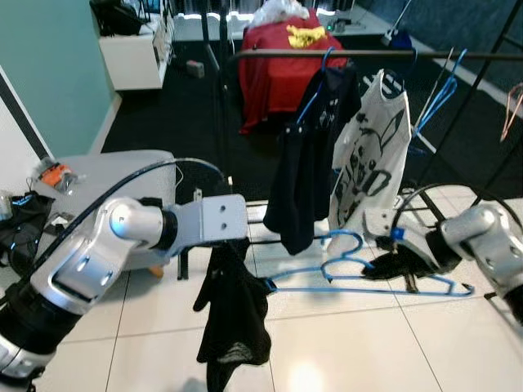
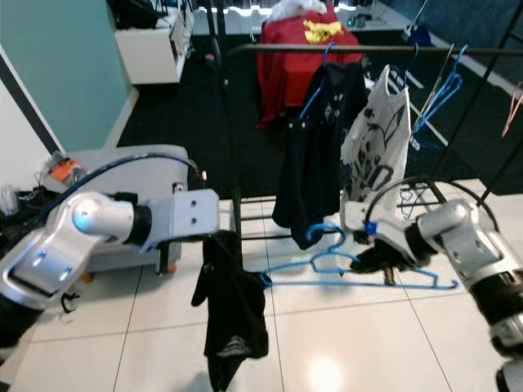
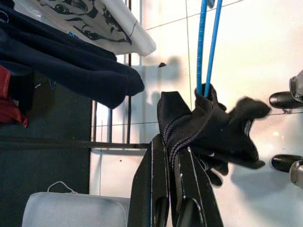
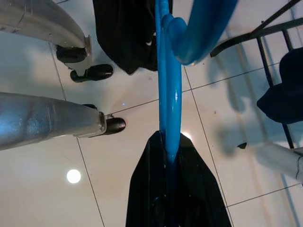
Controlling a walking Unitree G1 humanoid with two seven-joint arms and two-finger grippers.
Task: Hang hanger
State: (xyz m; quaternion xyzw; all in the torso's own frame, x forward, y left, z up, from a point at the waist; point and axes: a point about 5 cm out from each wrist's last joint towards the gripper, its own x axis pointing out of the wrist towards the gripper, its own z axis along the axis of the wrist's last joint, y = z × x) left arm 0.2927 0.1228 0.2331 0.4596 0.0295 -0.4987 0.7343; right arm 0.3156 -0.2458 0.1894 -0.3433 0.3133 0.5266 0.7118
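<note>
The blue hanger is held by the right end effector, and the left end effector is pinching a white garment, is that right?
Not quite: the garment pinched by the left end effector is black, as the left wrist view shows. The right end effector does hold the blue hanger.

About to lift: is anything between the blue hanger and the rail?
Yes. The hanger, held by the right gripper, sits low, under the black garment and white shirt on the rail. Bare rail lies left of them.
</note>
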